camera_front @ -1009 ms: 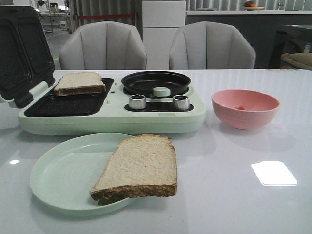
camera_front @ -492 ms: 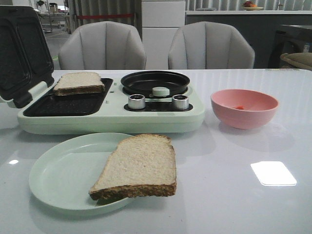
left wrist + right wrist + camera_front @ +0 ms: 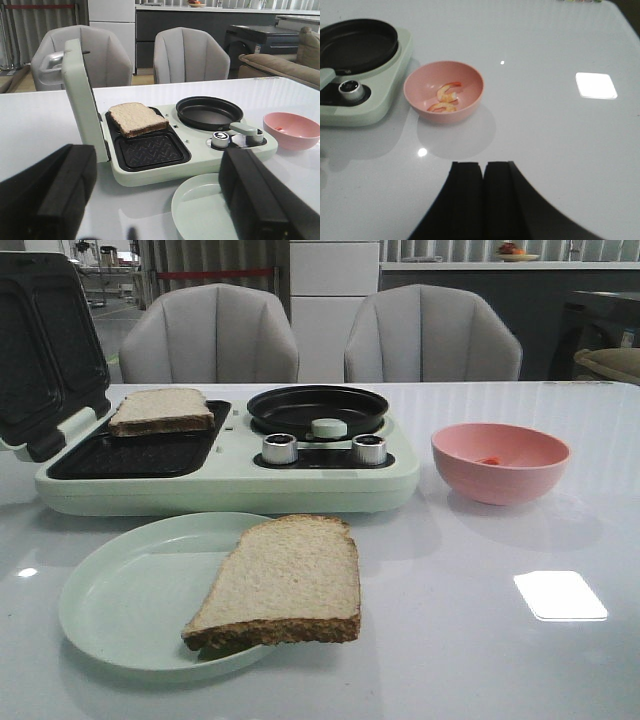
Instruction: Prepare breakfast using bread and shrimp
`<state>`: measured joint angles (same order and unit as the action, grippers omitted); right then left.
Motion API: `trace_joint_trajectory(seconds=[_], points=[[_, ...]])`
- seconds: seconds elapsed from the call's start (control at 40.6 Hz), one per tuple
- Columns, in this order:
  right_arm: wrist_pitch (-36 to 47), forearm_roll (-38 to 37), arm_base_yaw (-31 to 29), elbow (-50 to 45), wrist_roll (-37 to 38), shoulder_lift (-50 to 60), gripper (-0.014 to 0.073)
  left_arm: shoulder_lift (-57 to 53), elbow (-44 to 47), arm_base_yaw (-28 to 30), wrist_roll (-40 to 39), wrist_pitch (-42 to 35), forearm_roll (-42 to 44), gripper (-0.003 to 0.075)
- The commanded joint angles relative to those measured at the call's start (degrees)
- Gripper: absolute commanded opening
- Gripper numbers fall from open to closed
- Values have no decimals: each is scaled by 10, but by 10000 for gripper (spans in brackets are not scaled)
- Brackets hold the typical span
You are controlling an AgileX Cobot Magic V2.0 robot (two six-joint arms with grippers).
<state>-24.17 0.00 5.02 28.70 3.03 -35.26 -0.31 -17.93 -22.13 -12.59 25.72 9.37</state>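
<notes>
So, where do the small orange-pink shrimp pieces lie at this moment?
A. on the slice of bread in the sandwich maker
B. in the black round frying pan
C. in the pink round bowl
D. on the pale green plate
C: the right wrist view shows the small curled orange-pink shrimp pieces lying at the bottom of the pink round bowl, beside the pale green cooking appliance.

Left tool (image 3: 155, 200) agape, right tool (image 3: 484, 172) closed
</notes>
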Motion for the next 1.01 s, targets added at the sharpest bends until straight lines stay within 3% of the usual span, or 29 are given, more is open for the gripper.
trace_joint_trajectory(seconds=[0.0,0.222,0.517,0.812,0.862,0.911,0.985], points=[[29,6,16,43,-1,-56,-10,-2,-16,-4,-4,-41,2,564],[32,40,41,78,-1,-133,-10,-2,-16,-4,-4,-41,2,564],[51,47,41,79,-1,-150,-10,-2,-16,-4,-4,-41,2,564],[43,0,41,81,-1,-151,5,-2,-16,-4,-4,-41,2,564],[37,0,41,81,-1,-151,64,-2,-16,-4,-4,-41,2,564],[32,-4,41,81,-1,-151,187,-2,-16,-4,-4,-41,2,564],[31,-5,41,81,-1,-151,451,-2,-16,-4,-4,-41,2,564]])
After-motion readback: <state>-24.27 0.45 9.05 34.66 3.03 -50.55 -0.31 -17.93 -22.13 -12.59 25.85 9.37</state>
